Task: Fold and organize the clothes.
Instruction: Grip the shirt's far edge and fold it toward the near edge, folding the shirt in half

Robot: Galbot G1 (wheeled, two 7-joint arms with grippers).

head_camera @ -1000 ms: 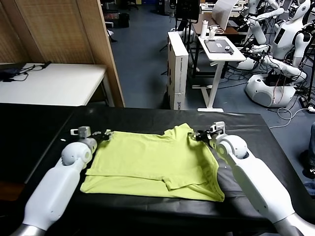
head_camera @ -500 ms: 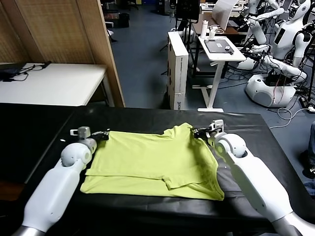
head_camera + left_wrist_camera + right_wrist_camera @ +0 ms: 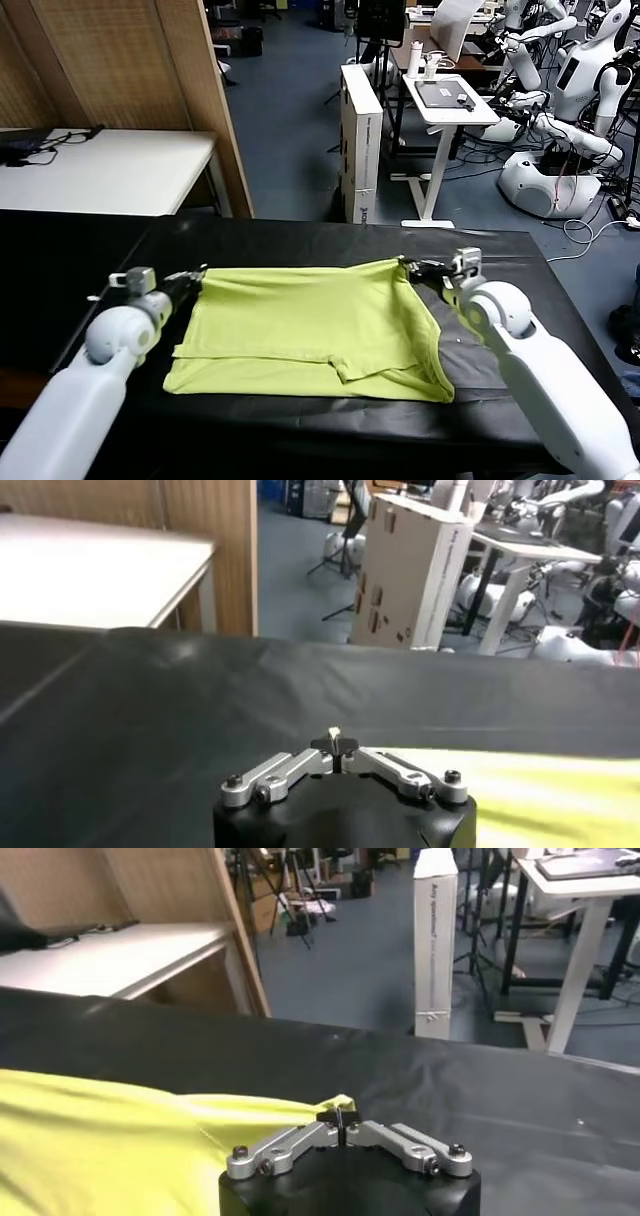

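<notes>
The lime yellow-green T-shirt (image 3: 310,325) lies folded on the black table (image 3: 290,238), its far edge stretched straight between my two grippers. My left gripper (image 3: 192,276) is shut on the shirt's far left corner. My right gripper (image 3: 410,267) is shut on the far right corner. In the right wrist view the gripper (image 3: 339,1116) pinches a yellow fold of the shirt (image 3: 120,1138). In the left wrist view the gripper (image 3: 334,742) is closed with a pale bit of cloth at its tip, and the shirt (image 3: 545,795) shows beside it. The white print is hidden.
A white table (image 3: 110,170) and a wooden panel (image 3: 195,100) stand at the far left. Beyond the table's far edge are a tall white box (image 3: 362,130), a white stand desk (image 3: 448,100) and other robots (image 3: 570,100). Bare black tabletop lies on both sides of the shirt.
Both grippers have moved apart, the left one to the left and the right one to the right. The shirt's far edge, earlier bunched up near the right gripper, is now pulled straight.
</notes>
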